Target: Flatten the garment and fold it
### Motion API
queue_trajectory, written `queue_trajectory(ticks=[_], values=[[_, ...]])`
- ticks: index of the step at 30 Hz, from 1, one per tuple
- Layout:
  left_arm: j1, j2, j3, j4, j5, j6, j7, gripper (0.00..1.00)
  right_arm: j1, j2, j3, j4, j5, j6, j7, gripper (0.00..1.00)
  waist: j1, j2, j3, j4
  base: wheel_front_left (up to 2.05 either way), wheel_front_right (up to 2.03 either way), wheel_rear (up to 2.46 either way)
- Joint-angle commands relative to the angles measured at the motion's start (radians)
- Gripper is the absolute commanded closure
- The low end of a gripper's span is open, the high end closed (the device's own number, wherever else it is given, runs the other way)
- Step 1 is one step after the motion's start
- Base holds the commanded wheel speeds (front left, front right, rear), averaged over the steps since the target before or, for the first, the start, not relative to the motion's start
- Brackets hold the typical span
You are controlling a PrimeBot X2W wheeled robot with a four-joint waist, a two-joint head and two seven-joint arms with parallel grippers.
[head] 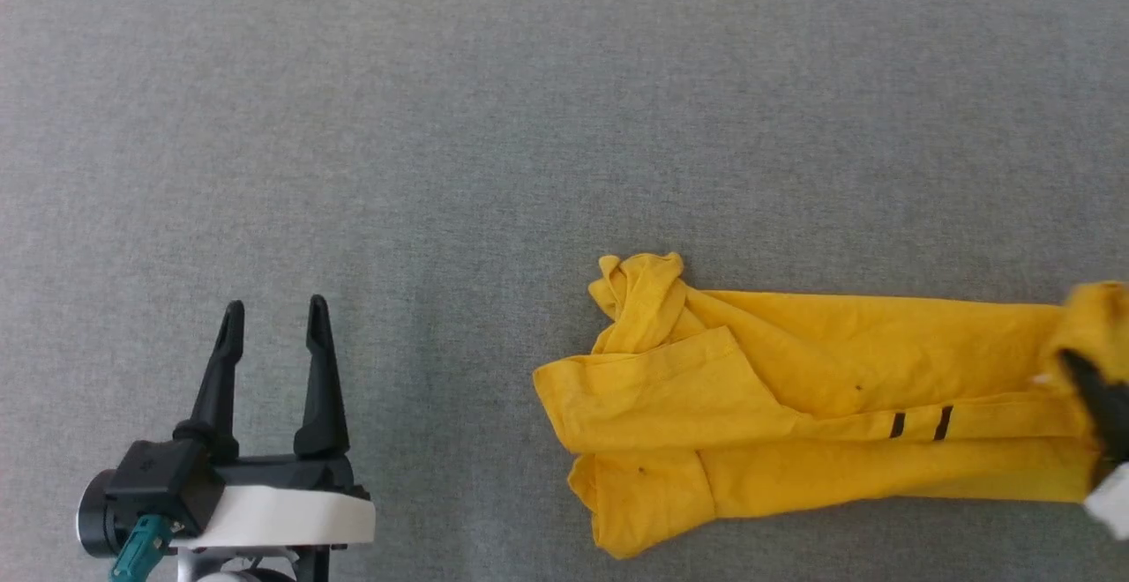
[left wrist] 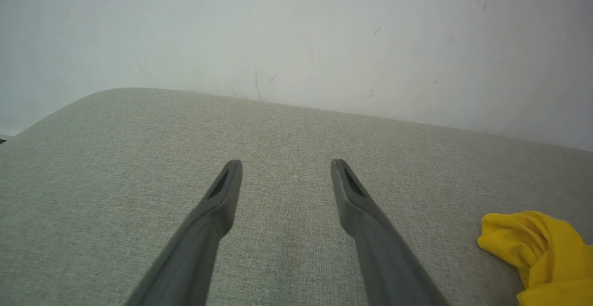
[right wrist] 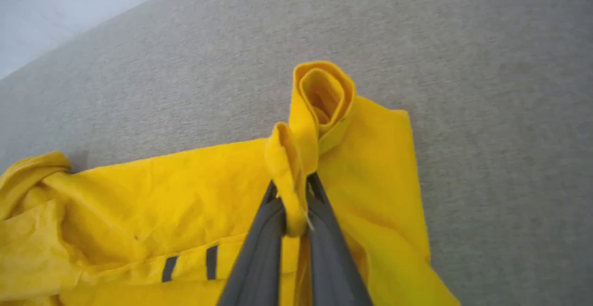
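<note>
Pinching a rolled edge of the garment (right wrist: 185,190) in the narrow right end effector (right wrist: 293,190); bunched well right of the wide, empty left end effector (head: 275,317). Probably soft, light, limp; better taking corners.

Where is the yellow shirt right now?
In the head view the yellow T-shirt lies bunched on the grey surface at the lower right, apart from the open left gripper; the right gripper pinches its edge.

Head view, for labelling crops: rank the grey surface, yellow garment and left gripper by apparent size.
1. grey surface
2. garment
3. left gripper, clearly smaller despite likely sitting nearer the camera
</note>
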Motion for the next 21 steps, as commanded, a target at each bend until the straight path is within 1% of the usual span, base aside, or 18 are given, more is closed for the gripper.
queue_trajectory(ticks=[1,5,10,15,21], values=[[-0.022,-0.006,-0.001,0.004,-0.002,-0.007,-0.005,0.00,0.009,0.004,0.020,-0.023,0.014,-0.001,0.016,1.00,0.0000,-0.0001,-0.001,-0.002,0.00,0.00,0.00],[-0.028,-0.012,-0.007,0.017,-0.008,-0.019,-0.006,0.00,0.023,0.006,0.138,-0.128,0.044,-0.001,0.100,1.00,0.0000,-0.0001,-0.005,0.000,0.00,0.00,0.00],[-0.034,-0.023,-0.014,0.035,-0.017,-0.036,-0.006,0.00,-0.011,0.015,0.282,-0.203,0.068,-0.001,0.151,1.00,0.0000,-0.0001,-0.016,0.012,0.00,0.00,0.00],[-0.038,-0.025,-0.017,0.045,-0.024,-0.051,-0.006,0.00,-0.072,0.019,0.436,-0.221,0.065,-0.001,0.177,1.00,0.0000,-0.0001,-0.022,0.032,0.00,0.00,0.00],[-0.044,-0.032,-0.024,0.054,-0.029,-0.062,-0.006,0.00,-0.150,0.046,0.596,-0.194,0.050,-0.001,0.193,1.00,0.0000,-0.0001,-0.018,0.058,0.00,0.00,0.00]])
